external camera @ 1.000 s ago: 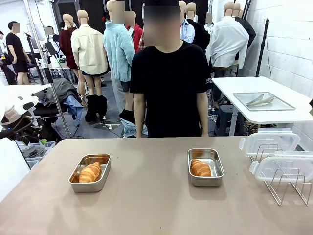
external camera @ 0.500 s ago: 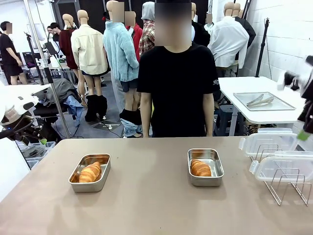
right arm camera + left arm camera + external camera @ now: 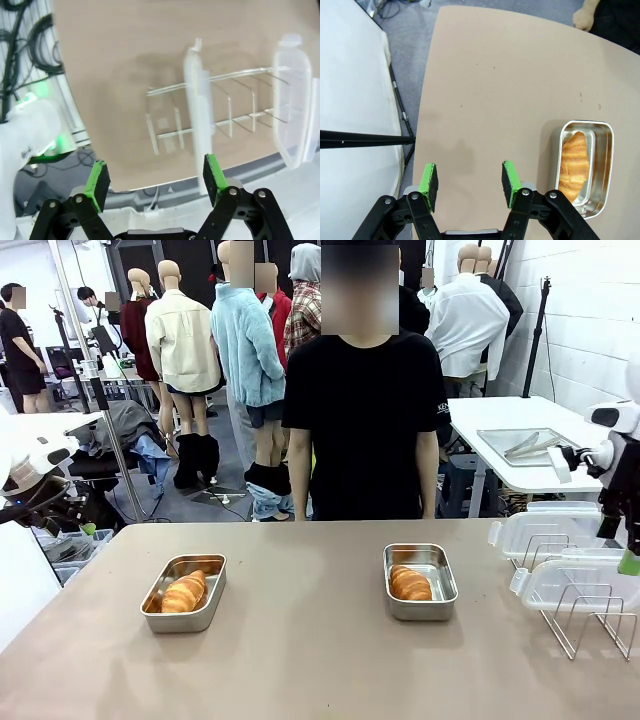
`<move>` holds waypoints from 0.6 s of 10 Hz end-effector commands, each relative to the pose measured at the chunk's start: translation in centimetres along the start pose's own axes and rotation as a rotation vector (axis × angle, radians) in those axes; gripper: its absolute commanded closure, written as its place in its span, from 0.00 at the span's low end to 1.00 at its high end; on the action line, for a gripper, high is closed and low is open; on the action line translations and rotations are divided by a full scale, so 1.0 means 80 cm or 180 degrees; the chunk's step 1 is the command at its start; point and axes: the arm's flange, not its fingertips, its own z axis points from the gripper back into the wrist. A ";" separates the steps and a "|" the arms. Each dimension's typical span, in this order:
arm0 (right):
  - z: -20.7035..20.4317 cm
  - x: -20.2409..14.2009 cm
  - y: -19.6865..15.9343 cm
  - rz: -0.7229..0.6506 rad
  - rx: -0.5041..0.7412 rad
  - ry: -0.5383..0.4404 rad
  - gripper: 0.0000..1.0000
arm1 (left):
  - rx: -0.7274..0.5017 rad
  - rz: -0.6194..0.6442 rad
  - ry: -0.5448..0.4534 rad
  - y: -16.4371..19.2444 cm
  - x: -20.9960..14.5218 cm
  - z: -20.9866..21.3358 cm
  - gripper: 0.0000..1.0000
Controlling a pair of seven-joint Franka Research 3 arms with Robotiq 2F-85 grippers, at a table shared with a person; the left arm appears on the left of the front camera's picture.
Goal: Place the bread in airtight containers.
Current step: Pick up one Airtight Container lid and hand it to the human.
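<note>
Two steel pans stand uncovered on the tan table. The left pan (image 3: 180, 622) holds one croissant roll (image 3: 184, 592); the right pan (image 3: 422, 611) holds the other roll (image 3: 410, 583). Two clear lids (image 3: 555, 530) (image 3: 578, 583) rest on a wire rack (image 3: 585, 625) at the right. My right gripper (image 3: 154, 180) hangs open above that rack, over the lids (image 3: 199, 110) (image 3: 292, 105); a green pad of it (image 3: 628, 562) shows at the right edge. My left gripper (image 3: 469, 184) is open over the table's left edge, with the left pan (image 3: 602, 165) and its roll (image 3: 572, 162) off to one side.
A person in a black shirt (image 3: 360, 420) stands at the far side of the table, one hand (image 3: 582, 17) near its edge. Bare tabletop (image 3: 300, 640) lies between and in front of the pans. A white side table with a steel tray (image 3: 540, 447) stands behind at the right.
My right arm has come into the front view at the right edge and lowered toward the lids on the rack. The pans, rolls and lids have not moved.
</note>
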 end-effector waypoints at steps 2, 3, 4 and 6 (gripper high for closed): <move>-0.034 0.010 -0.022 -0.0272 -0.0324 0.0075 0.07 | 0.0049 0.0032 -0.0004 0.000 0.001 0.000 0.33; -0.042 0.012 -0.027 -0.0259 -0.0283 0.0045 0.07 | 0.0049 0.0032 -0.0004 0.000 0.001 0.000 0.33; -0.053 0.013 -0.037 -0.0199 -0.0219 0.0001 0.07 | 0.0049 0.0032 -0.0004 0.000 0.001 0.000 0.33; -0.070 0.016 -0.054 -0.0298 -0.0252 0.0060 0.07 | 0.0049 0.0032 -0.0004 0.000 0.001 0.000 0.33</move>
